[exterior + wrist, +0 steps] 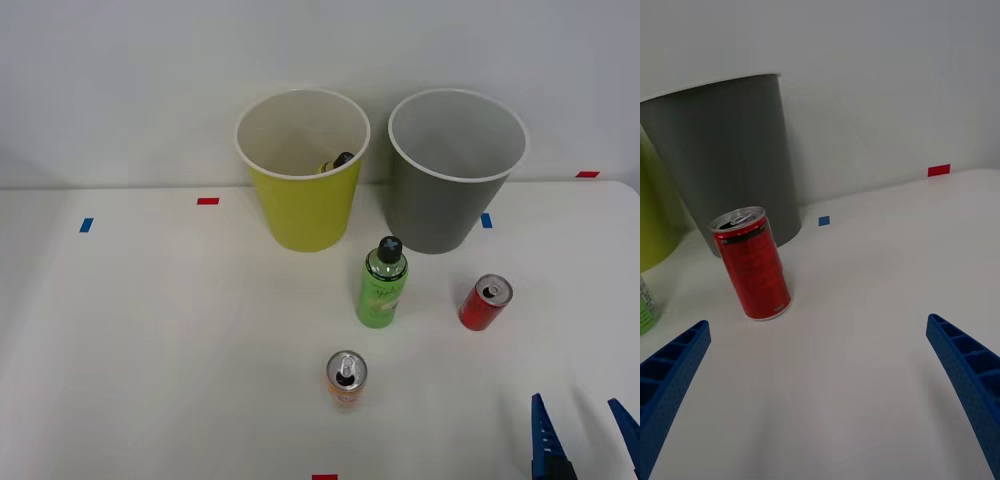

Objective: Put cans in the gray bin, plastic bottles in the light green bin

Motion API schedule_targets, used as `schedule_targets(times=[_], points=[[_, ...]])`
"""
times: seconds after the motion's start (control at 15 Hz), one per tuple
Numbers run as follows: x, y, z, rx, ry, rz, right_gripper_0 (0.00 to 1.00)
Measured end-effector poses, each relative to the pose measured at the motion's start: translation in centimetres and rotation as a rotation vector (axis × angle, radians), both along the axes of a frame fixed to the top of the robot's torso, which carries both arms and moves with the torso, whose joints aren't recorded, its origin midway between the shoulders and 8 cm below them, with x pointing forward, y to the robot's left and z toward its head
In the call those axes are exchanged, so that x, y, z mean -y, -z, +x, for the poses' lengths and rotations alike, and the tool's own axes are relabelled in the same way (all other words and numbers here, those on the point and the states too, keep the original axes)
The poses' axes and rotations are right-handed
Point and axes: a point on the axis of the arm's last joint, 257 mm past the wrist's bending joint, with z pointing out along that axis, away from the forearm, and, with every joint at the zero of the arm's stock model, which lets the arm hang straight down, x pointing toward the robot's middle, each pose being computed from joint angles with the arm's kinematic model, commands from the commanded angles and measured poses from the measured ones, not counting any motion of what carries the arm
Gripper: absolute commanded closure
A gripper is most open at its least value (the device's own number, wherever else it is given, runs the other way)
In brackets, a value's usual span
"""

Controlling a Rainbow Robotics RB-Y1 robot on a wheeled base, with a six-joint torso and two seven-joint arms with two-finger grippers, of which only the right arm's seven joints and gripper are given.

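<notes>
- On the white counter (150,350), the red can (485,302) is standing upright near the gray bin (450,200).
- Right tool (585,432) is hovering open, empty, near the can.

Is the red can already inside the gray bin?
No, the slim red metal can stands upright on the white table, in front of the large dark gray round bin.

Inside the light green bin (303,170), the yellow bottle (337,163) shows just its dark cap and a sliver of body above the rim. The right tool (588,435) is cut off by the front view's near edge, its spread fingers (544,436) alone showing. In the wrist view the green bottle (646,307) is clipped to a sliver.
</notes>
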Motion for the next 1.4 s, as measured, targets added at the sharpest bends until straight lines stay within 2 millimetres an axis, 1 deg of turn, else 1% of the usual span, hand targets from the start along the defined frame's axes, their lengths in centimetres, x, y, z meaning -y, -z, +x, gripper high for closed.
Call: schedule_targets(times=[0.33, 0.53, 0.6, 0.67, 1.0, 1.4], points=[[-0.5, -0.4, -0.3, 0.009, -0.053, 0.024, 0.0], [-1.9, -0.4, -0.2, 0.006, -0.134, -0.074, 0.0], [-2.4, -0.7, -0.5, 0.016, -0.177, -0.118, 0.0], [-2.6, -1.0, -0.7, 0.023, -0.2, -0.143, 0.0], [-2.6, -1.8, -0.6, 0.052, -0.198, -0.108, 0.0], [-2.8, -2.0, -0.6, 0.063, -0.202, -0.107, 0.0]])
